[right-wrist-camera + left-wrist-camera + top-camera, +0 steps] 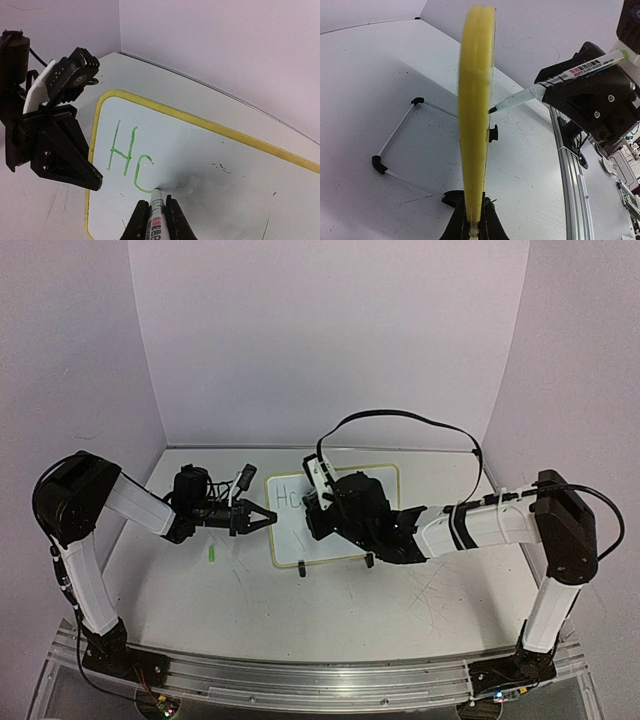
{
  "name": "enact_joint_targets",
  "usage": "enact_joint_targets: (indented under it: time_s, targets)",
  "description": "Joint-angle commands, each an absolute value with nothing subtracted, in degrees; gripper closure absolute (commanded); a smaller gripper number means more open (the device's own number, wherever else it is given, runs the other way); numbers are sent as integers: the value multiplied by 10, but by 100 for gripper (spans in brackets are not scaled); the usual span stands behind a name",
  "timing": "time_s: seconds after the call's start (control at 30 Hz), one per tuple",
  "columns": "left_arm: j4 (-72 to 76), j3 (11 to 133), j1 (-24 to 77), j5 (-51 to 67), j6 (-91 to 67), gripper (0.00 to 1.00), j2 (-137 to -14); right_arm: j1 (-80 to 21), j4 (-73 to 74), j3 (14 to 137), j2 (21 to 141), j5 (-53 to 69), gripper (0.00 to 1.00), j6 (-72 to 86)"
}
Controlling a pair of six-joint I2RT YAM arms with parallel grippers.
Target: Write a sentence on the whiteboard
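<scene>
Marker (156, 222) tip touches the whiteboard (225, 170) at five o'clock of green letters (128, 159), clamped tight in the right gripper (155, 202); the left gripper (265, 519) pinches the board's nine-o'clock edge.

A small green piece (212, 554) lay on the white table (400, 610), near the left fingers (256, 513) but apart from them, off to their left and closer to the near edge. Thin dark scuffs (522, 131) crossed the tabletop ahead of those fingers. An aluminium rail (330, 680) ran along the near edge, well behind them. Pale lilac walls (330, 340) rose beyond.
</scene>
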State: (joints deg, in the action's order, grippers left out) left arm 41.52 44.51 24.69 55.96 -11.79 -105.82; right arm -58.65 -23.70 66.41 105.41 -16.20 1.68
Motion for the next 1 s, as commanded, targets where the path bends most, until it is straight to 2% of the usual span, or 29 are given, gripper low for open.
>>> enact_joint_targets:
  time_s: [0.0,0.97]
  targets:
    - [407,448,247,544,-98,100,-1049,-581,-260,687,1050,-182,100,11]
    - [406,447,246,542,-98,100,-1047,-578,-255,735,1088,-165,100,5]
